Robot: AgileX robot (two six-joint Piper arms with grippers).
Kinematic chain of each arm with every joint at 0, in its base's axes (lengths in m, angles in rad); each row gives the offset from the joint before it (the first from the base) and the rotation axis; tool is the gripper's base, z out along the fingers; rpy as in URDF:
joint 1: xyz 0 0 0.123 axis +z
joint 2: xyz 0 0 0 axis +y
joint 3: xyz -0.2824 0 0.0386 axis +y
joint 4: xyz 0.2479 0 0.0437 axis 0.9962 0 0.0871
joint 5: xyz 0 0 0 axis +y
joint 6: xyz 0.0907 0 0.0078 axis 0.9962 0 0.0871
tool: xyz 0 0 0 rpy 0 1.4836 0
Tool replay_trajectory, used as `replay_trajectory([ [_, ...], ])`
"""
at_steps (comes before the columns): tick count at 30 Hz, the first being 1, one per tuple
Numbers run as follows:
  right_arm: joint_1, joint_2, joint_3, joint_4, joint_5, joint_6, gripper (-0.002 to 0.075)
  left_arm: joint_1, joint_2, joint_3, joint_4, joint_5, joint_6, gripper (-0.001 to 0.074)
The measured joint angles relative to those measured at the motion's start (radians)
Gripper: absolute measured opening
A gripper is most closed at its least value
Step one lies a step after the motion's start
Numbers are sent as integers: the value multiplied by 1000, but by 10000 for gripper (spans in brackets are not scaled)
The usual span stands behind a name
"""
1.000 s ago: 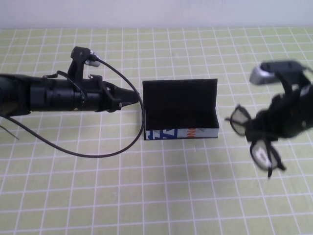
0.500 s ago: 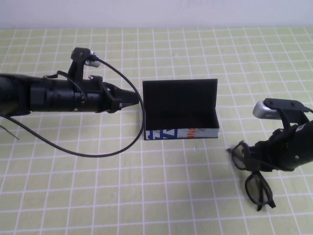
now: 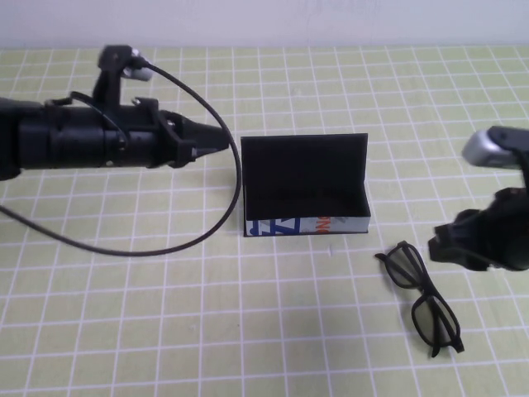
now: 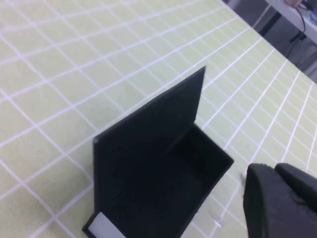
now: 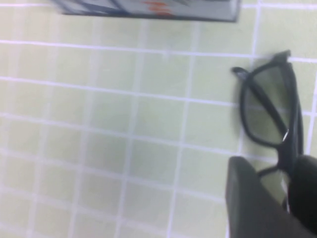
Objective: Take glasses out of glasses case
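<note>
The glasses case [image 3: 304,178] stands open mid-table, its lid upright and its inside black and bare. The glasses [image 3: 423,291], black-framed with dark lenses, lie flat on the mat in front of the case and to its right. My right gripper [image 3: 440,246] hovers just right of them, open, touching nothing. In the right wrist view the glasses [image 5: 292,99] show through the gap between my right gripper's [image 5: 275,171] fingers, with the case's printed strip [image 5: 148,7] beyond. My left gripper [image 3: 221,141] is shut and empty, pointing at the lid's left edge; the left wrist view shows the case [image 4: 158,148] beside my left gripper [image 4: 276,168].
A green mat with a white grid [image 3: 165,314] covers the table. The left arm's black cable [image 3: 165,248] loops over the mat to the left of the case. A white wall runs behind the table's far edge.
My right gripper opened and let go of the glasses, which now lie on the mat, then drew off to the right. My left arm lifted a little by the lid.
</note>
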Motion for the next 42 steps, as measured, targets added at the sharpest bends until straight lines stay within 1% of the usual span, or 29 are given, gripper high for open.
replay_trajectory([
  [4, 0, -237, 42, -32, 81, 0, 97, 0, -173, 118, -6, -92, 11, -4],
  [9, 0, -557, 120, -63, 136, 15, 5, 0, -459, 332, -143, -267, 120, -4],
  [12, 0, -766, 168, -67, 167, 22, -9, 1, -638, 460, -184, -343, 177, -4],
  [16, 0, -1001, 233, -67, 184, 36, -14, 1, -886, 626, -201, -444, 199, -4],
  [21, 0, -1196, 314, -68, 157, 65, -16, 1, -1222, 801, -210, -594, 199, -4],
  [24, 0, -1242, 376, -68, 69, 70, -16, 1, -1421, 905, -217, -662, 201, -4],
  [26, 0, -1250, 426, -68, -29, 70, -16, 1, -1547, 965, -219, -696, 184, -4],
  [28, 0, -1251, 492, -68, -174, 70, -15, 1, -1649, 1029, -221, -721, 148, -4],
  [31, 0, -1232, 600, -66, -418, 43, -16, 1, -1730, 1108, -225, -741, 103, -4],
  [35, 0, -1175, 722, -42, -739, 28, -16, 1, -1745, 1191, -225, -750, 83, -4],
  [38, 0, -1143, 764, -6, -824, 28, -16, 1, -1745, 1200, -225, -760, 78, -4],
  [42, 0, -1134, 789, 6, -846, 28, -16, 1, -1745, 1200, -227, -763, 73, -4],
])
